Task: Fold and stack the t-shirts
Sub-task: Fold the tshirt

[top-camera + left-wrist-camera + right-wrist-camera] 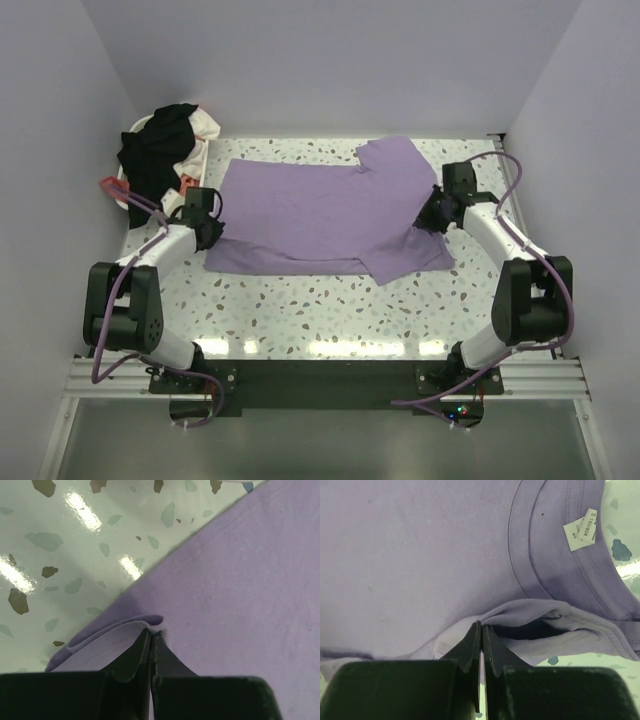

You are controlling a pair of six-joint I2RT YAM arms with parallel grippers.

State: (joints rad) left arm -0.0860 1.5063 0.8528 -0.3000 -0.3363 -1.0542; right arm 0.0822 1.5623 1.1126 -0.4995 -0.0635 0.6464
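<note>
A purple t-shirt (320, 210) lies spread across the middle of the speckled table, sleeves at the right. My left gripper (208, 226) is shut on its left hem edge; the left wrist view shows the pinched fold of fabric (150, 624) at the fingertips. My right gripper (432, 214) is shut on the shirt near the collar; the right wrist view shows the bunched cloth (520, 615) at the tips, with the neckband and white size tag (582, 529) beyond. A pile of black and white shirts (165, 140) sits at the back left.
The pile rests in a white basket (134, 128) at the table's back left corner, with a red item (110, 184) beside it. White walls close in the table on three sides. Bare speckled tabletop (320, 310) lies in front of the shirt.
</note>
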